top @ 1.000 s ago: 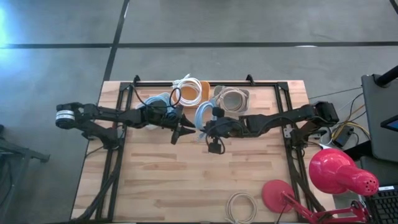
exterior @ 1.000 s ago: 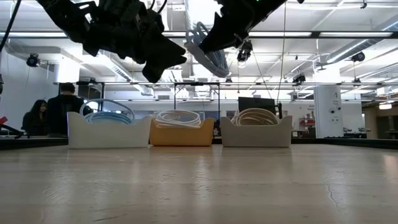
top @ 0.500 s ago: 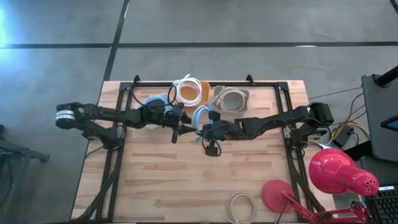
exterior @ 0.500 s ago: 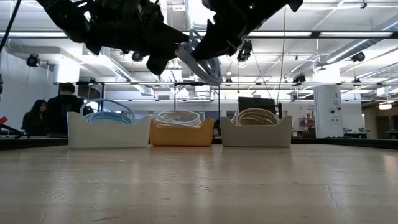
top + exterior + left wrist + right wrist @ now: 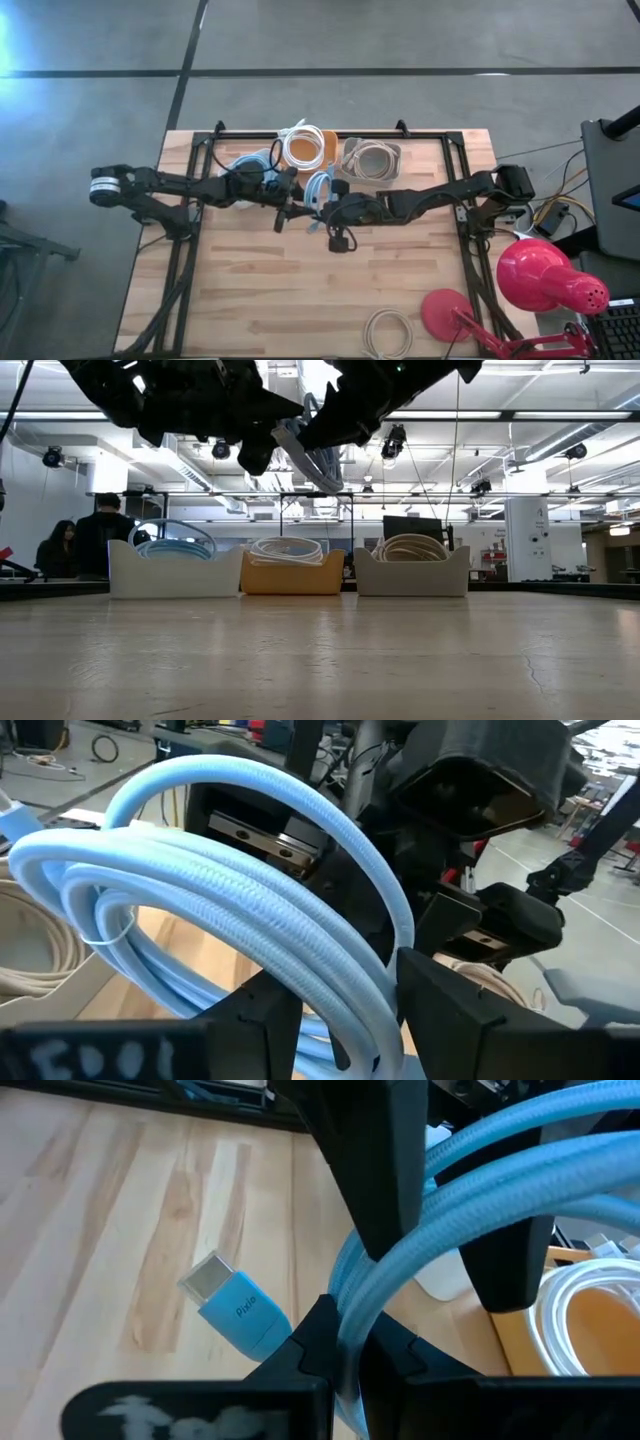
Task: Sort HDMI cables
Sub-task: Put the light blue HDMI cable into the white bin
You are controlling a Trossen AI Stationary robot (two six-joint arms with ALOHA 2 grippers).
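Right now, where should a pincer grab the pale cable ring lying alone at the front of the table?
Pinch across the strands of the cable ring from straight above, on the side away from the lamp foot: it lies flat, hole upward. The right pincer holds a blue cable in the air; the left pincer is beside it.

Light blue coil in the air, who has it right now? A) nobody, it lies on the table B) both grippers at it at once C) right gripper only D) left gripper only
B: the light blue coil hangs above the table between the two arms, the right gripper shut on its strands and the left gripper with a finger on each side of the same bundle.
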